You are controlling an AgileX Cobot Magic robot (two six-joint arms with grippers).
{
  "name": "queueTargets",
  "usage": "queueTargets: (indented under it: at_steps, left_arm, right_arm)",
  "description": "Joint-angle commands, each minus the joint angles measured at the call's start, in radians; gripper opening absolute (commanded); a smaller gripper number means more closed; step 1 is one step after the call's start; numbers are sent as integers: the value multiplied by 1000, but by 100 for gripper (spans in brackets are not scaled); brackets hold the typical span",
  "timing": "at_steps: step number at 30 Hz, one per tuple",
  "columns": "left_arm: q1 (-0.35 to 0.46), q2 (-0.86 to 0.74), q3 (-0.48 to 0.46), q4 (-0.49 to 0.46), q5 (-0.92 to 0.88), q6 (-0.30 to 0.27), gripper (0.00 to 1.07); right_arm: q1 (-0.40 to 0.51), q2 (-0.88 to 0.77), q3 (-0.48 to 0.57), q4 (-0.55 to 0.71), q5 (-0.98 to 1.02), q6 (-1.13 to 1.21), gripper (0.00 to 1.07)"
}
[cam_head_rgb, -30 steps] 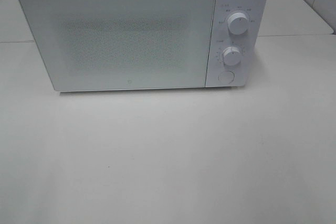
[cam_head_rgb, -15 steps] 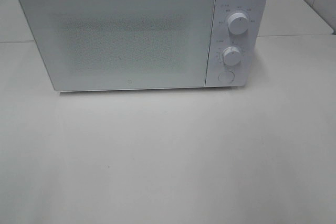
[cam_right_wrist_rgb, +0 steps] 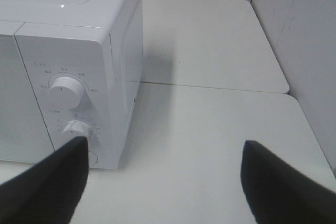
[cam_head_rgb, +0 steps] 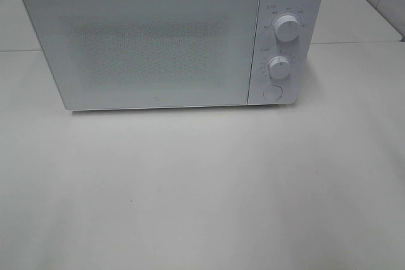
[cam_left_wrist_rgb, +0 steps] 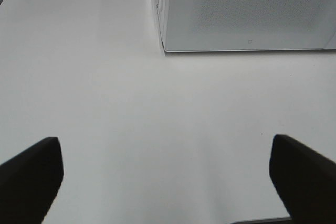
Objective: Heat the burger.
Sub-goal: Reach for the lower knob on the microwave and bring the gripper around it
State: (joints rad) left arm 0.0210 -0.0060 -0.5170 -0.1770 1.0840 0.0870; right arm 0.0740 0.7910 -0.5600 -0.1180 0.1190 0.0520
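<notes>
The burger is out of view in every frame. A white microwave (cam_head_rgb: 164, 42) stands at the back of the table with its door shut; its two knobs (cam_head_rgb: 286, 28) and round button sit on the right panel. My left gripper (cam_left_wrist_rgb: 167, 174) is open over bare tabletop, short of the microwave's front left corner (cam_left_wrist_rgb: 164, 45). My right gripper (cam_right_wrist_rgb: 163, 177) is open and empty beside the microwave's control panel (cam_right_wrist_rgb: 68, 108), on its right side. Neither arm shows in the exterior high view.
The pale table (cam_head_rgb: 202, 188) spreads in front of the microwave. A second table surface (cam_right_wrist_rgb: 205, 40) lies behind, with a seam between them. A white wall (cam_right_wrist_rgb: 310, 51) rises on the right.
</notes>
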Motion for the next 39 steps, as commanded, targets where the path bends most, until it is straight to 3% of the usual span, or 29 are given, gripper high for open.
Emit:
queueTargets:
  at_steps: [1, 12, 17, 24, 30, 31, 32, 33, 39]
  left_arm:
    - [2, -17, 1, -6, -14, -2, 100]
    - [2, -17, 1, -6, -14, -2, 100]
    - [2, -17, 1, -6, -14, -2, 100]
    - [2, -17, 1, -6, -14, -2, 100]
    - [2, -17, 1, -6, -14, -2, 100]
    - [2, -16, 1, -6, -14, -3, 100]
    - [2, -16, 1, -6, -14, -3, 100]
    - [2, -16, 1, -6, -14, -3, 100]
    - [2, -16, 1, -6, -14, -3, 100]
  right_arm:
    - [-6, 77, -5, -4, -97, 2, 76]
    - [-6, 265, -3, -5, -292, 2, 76]
    - [-3, 339, 114, 1, -542, 0, 76]
    - [-3, 348, 218, 16, -697, -30, 76]
    - [10, 351, 287, 197, -818, -191, 76]
    - [55, 361, 298, 307, -860, -297, 76]
    - [55, 361, 298, 307, -860, -297, 76]
    - [110, 372, 298, 412, -867, -404, 76]
    - [288, 438, 298, 577, -979, -519, 76]
